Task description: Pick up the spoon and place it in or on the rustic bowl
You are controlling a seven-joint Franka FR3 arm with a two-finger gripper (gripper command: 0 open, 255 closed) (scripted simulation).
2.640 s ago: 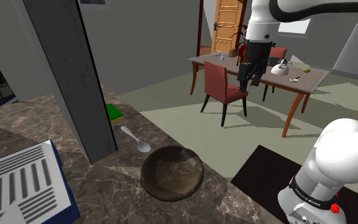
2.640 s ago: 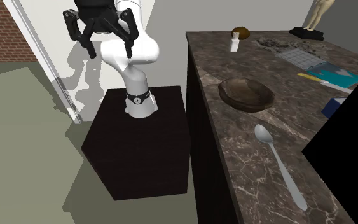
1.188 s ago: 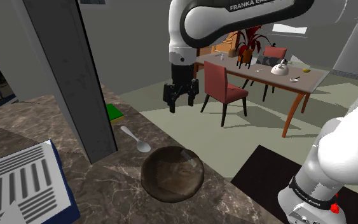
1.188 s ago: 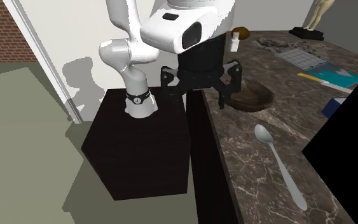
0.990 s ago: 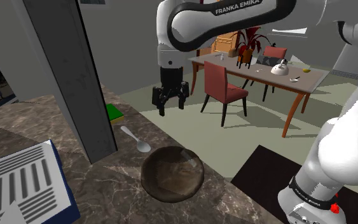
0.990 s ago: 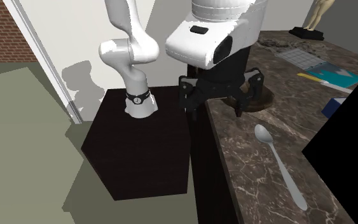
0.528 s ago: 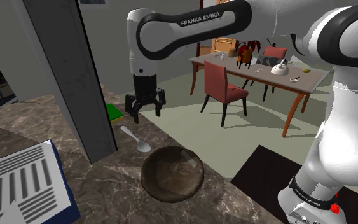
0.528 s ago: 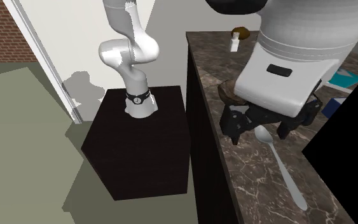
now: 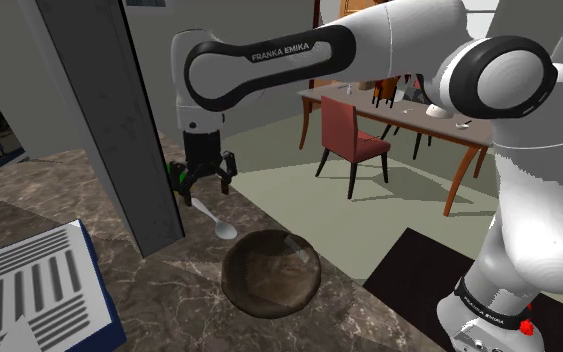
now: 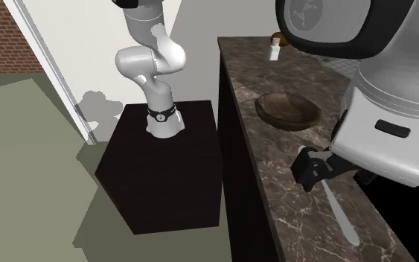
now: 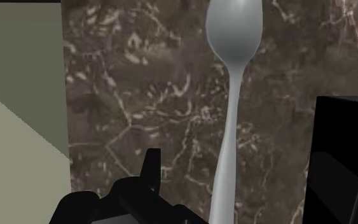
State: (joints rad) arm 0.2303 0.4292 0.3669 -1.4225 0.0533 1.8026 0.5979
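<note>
The hand (image 9: 203, 186) has swung in from over the floor and dropped. Half a second ago it hung higher and further toward the shoulder view's right; now it sits low over the handle of the spoon (image 9: 216, 222). The spoon and the brown bowl (image 9: 269, 275) lie where they lay before on the marbled tabletop (image 9: 169, 290).

The hand is wide open and holds nothing. In the wrist view its black fingers (image 11: 343, 159) stand on either side of the spoon's handle, touching neither side of it. The handle runs straight ahead between them and the scoop lies out beyond the fingertips. So the spoon's long axis crosses the line from finger to finger at about a right angle. That is the alignment a pinch across the handle needs. It looks as though no further turn of the wrist is called for, only a short descent before closing.

In the shoulder view the spoon lies flat and slanted. Its handle end points up and left toward the dark pillar (image 9: 119, 120), and its scoop points down and right toward the brown bowl. The bowl is near the scoop but clear of it. Once the spoon is lifted, the carry should be brief, roughly along the spoon's own length toward the bowl.
</note>
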